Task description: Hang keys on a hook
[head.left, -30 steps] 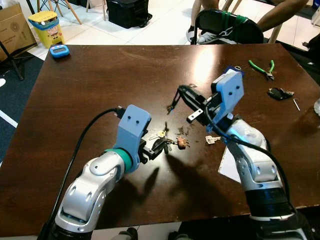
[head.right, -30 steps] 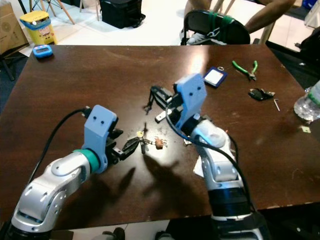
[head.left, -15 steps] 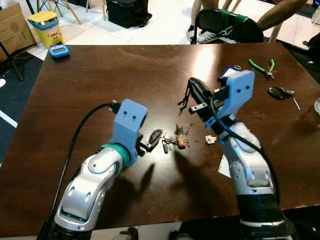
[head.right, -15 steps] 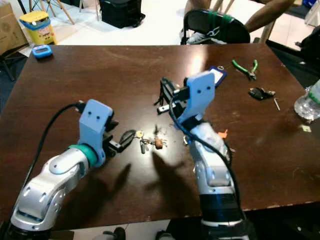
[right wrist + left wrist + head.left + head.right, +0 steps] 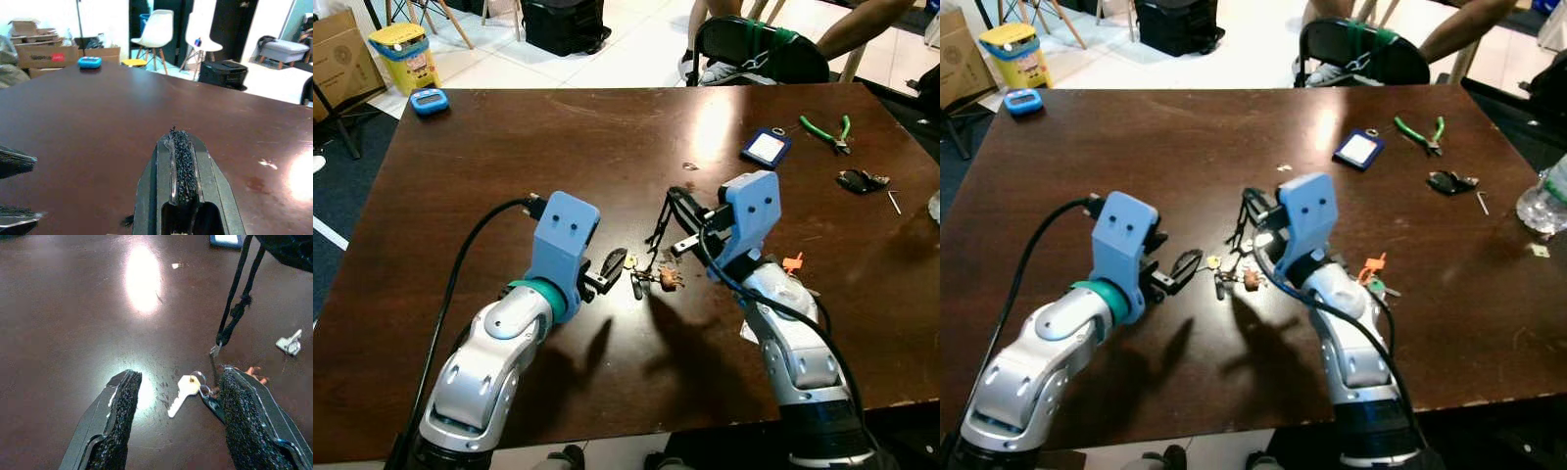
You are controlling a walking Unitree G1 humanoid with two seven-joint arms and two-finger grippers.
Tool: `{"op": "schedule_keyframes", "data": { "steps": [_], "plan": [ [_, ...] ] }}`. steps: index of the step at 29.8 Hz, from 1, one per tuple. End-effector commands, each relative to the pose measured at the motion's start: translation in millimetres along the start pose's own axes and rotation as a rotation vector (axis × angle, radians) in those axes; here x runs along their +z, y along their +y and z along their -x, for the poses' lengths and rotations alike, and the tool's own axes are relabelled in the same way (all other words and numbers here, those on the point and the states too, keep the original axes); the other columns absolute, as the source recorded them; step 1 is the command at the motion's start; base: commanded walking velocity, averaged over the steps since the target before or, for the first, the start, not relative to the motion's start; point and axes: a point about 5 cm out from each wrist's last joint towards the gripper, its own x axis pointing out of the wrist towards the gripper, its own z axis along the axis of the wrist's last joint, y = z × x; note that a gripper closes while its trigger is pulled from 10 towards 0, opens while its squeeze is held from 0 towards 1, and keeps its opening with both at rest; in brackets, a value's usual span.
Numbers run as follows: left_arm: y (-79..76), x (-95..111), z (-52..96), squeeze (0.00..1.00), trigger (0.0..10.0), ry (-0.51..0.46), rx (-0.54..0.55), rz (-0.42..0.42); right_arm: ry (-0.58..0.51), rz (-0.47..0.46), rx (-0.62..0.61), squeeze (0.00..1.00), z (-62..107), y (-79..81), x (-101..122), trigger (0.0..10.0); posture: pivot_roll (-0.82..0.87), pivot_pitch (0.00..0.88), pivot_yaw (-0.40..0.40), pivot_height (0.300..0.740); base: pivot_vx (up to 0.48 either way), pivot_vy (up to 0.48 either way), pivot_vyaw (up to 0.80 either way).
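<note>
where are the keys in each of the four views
left eye view: keys at table centre, between the arms, under the black cord.
right eye view: same spot, slightly left of centre.
left wrist view: pale key low in the middle, inside the open left gripper.
right wrist view: aimed across the table, away from the keys.
Shared landmark: the black cord hanging over the keys.

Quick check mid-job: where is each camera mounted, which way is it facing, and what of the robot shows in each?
Left eye view: head camera, looking down at the table; left gripper and right gripper flank the keys.
Right eye view: stereo twin, same scene.
Left wrist view: along its open fingers, at the keys and dangling cord.
Right wrist view: along its shut fingers, across the table toward chairs.
Shared: eye and left wrist views show the keys.
</note>
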Motion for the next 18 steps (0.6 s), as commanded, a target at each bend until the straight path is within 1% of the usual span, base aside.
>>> {"op": "schedule_keyframes", "data": {
  "steps": [1, 2, 3, 4, 5, 6, 7, 8, 10, 12, 14, 18],
  "plan": [
    [7.6, 10.5, 2.8, 0.0, 10.0, -0.084, 0.083, -0.019, -0.023, 0.001, -0.041, 0.0, -0.6, -2.2, 4.5, 10.0, -0.05, 0.154, 0.089, 0.74, 0.0, 0.0, 0.0],
    [7.6, 10.5, 2.8, 0.0, 10.0, -0.084, 0.083, -0.019, -0.023, 0.001, -0.041, 0.0, -0.6, -2.2, 4.5, 10.0, -0.05, 0.154, 0.089, 0.74, 0.0, 0.0, 0.0],
    [10.9, 14.7, 3.3, 0.0, 10.0, -0.111, 0.118, -0.023, -0.03, 0.0, -0.051, 0.0, -0.5, -2.3, 5.6, 10.0, -0.05, 0.154, 0.089, 0.74, 0.0, 0.0, 0.0],
    [10.9, 14.7, 3.3, 0.0, 10.0, -0.111, 0.118, -0.023, -0.03, 0.0, -0.051, 0.0, -0.5, -2.3, 5.6, 10.0, -0.05, 0.154, 0.089, 0.74, 0.0, 0.0, 0.0],
    [14.8, 19.4, 4.9, 0.0, 10.0, -0.143, 0.163, -0.03, -0.045, -0.003, -0.075, 0.0, 0.0, -2.1, 7.2, 10.0, -0.05, 0.149, 0.088, 0.74, 0.0, 0.0, 0.0],
    [14.8, 19.4, 4.9, 0.0, 10.0, -0.143, 0.163, -0.03, -0.045, -0.003, -0.075, 0.0, 0.0, -2.1, 7.2, 10.0, -0.05, 0.149, 0.088, 0.74, 0.0, 0.0, 0.0],
    [17.4, 22.7, 6.5, 0.0, 10.0, -0.167, 0.196, -0.037, -0.058, -0.005, -0.099, 0.0, 0.6, -2.3, 8.4, 10.0, -0.05, 0.145, 0.088, 0.74, 0.0, 0.0, 0.0],
    [17.4, 22.7, 6.5, 0.0, 10.0, -0.167, 0.196, -0.037, -0.058, -0.005, -0.099, 0.0, 0.6, -2.3, 8.4, 10.0, -0.05, 0.145, 0.088, 0.74, 0.0, 0.0, 0.0],
    [20.9, 25.3, 9.7, 0.0, 10.0, -0.2, 0.247, -0.055, -0.092, -0.021, -0.165, 0.0, 0.0, -4.0, 12.4, 10.0, -0.06, 0.113, 0.089, 0.74, 0.0, 0.0, 0.0],
    [21.9, 25.6, 10.5, 0.0, 10.0, -0.209, 0.26, -0.057, -0.101, -0.025, -0.182, 0.0, -0.6, -4.5, 13.6, 10.0, -0.06, 0.113, 0.089, 0.74, 0.0, 0.0, 0.0],
    [24.0, 27.5, 10.9, 0.0, 10.0, -0.228, 0.283, -0.065, -0.111, -0.03, -0.19, 0.0, -2.8, -3.4, 14.8, 10.0, -0.07, 0.085, 0.087, 0.74, -0.306, 0.0, 0.0],
    [24.8, 28.6, 10.4, 0.0, 10.0, -0.239, 0.289, -0.073, -0.114, -0.032, -0.186, 0.0, -4.4, -2.3, 15.0, 10.0, -0.07, 0.073, 0.084, 0.74, -0.352, 0.0, 0.0]
  ]
}}
